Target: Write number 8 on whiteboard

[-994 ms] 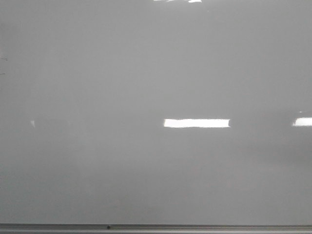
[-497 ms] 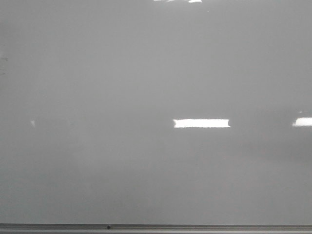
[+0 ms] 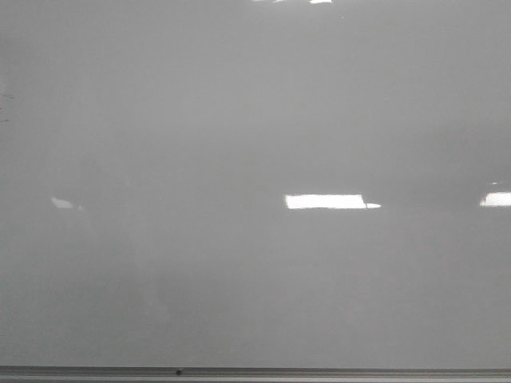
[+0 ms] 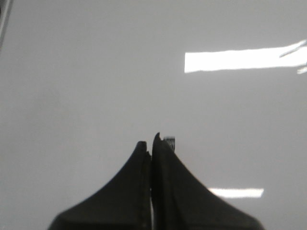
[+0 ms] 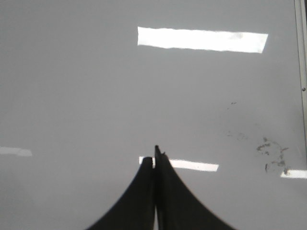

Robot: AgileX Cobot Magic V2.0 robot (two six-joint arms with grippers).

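The whiteboard fills the front view, glossy pale grey, and no number 8 shows on it in any view. Neither gripper shows in the front view. In the left wrist view my left gripper is shut, its black fingers pressed together over the bare board; a tiny dark bit sticks out beside one fingertip. In the right wrist view my right gripper is shut and empty over the board.
A thin grey metal edge runs along the board's bottom, with a small dark dot. Bright light reflections lie on the board. Faint dark smudges sit near a metal side edge.
The bright reflection in the middle of the front view has shortened from its left end and dimmed at its right. The small glint at the left has grown.
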